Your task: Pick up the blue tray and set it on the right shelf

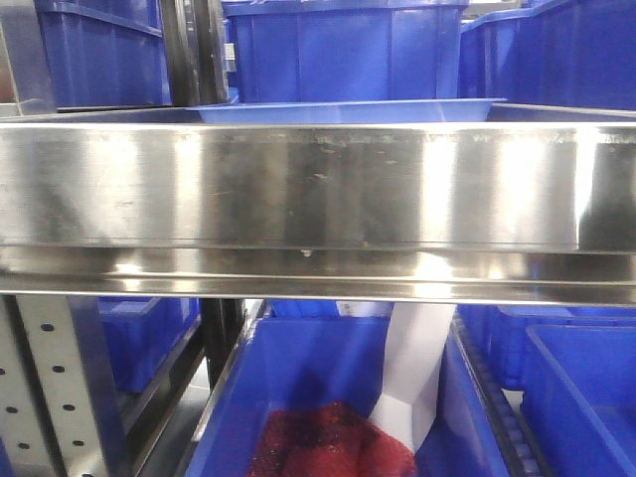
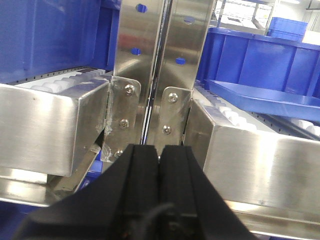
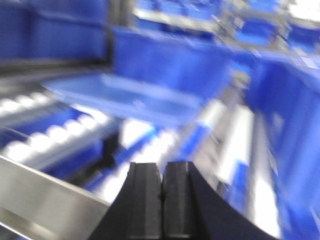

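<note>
left end effector (image 2: pixel 160 165): 2 matte black ribbed fingers, black cable | right end effector (image 3: pixel 162 187): 2 black fingers

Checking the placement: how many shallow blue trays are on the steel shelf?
1: the blue tray lies on the right shelf, behind its front rail, before the deep bins. Others may be hidden.

The front view is bright and mostly sharp. The right shelf (image 1: pixel 318 189) has a wide steel front rail that catches white glare in vertical streaks, strongest toward its right end, and smeared reflections run along its lower edge. Below that rail the bins sit in dimmer light. The left wrist view is crisp on the steel uprights, with soft sheen on the metal — only the left tool (image 2: pixel 160 165), dark and close, is slightly soft. The right wrist view is heavily motion-blurred; the blue tray (image 3: pixel 125 95) is a smear, with blown-out white patches beneath it.
</note>
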Available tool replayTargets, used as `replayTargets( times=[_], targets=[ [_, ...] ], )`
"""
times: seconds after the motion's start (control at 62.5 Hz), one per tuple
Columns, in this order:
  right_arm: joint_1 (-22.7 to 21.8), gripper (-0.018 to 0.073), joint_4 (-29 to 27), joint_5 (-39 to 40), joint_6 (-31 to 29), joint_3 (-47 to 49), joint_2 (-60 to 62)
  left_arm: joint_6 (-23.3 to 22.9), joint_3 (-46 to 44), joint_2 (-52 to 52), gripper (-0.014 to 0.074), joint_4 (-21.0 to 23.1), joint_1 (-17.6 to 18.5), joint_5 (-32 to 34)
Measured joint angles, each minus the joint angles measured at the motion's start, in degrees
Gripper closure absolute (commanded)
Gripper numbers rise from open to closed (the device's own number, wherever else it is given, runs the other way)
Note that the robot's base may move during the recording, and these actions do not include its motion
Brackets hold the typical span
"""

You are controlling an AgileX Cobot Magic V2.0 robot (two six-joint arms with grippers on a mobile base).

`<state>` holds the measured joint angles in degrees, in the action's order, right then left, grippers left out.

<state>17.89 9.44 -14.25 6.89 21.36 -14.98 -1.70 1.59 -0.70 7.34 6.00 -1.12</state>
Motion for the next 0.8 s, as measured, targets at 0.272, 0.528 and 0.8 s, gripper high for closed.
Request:
replayTargets(
  times=[0.272,0.528,0.8],
  targets=[
    [-16.47,0.0501,-12.45,7.97,-10.51,-14.59,7.76,0.0,0.0,0.0,0.0645,0.0,0.0,0.0],
    [-22.78,0.0501,-14.38,13.08,-11.21,-23.02,15.37,0.0,0.0,0.0,0.0645,0.0,0.0,0.0],
    [-23.03,0.0501,-14.51,13.0,-11.21,-23.02,15.6,0.1,0.0,0.0,0.0645,0.0,0.0,0.11]
  ],
)
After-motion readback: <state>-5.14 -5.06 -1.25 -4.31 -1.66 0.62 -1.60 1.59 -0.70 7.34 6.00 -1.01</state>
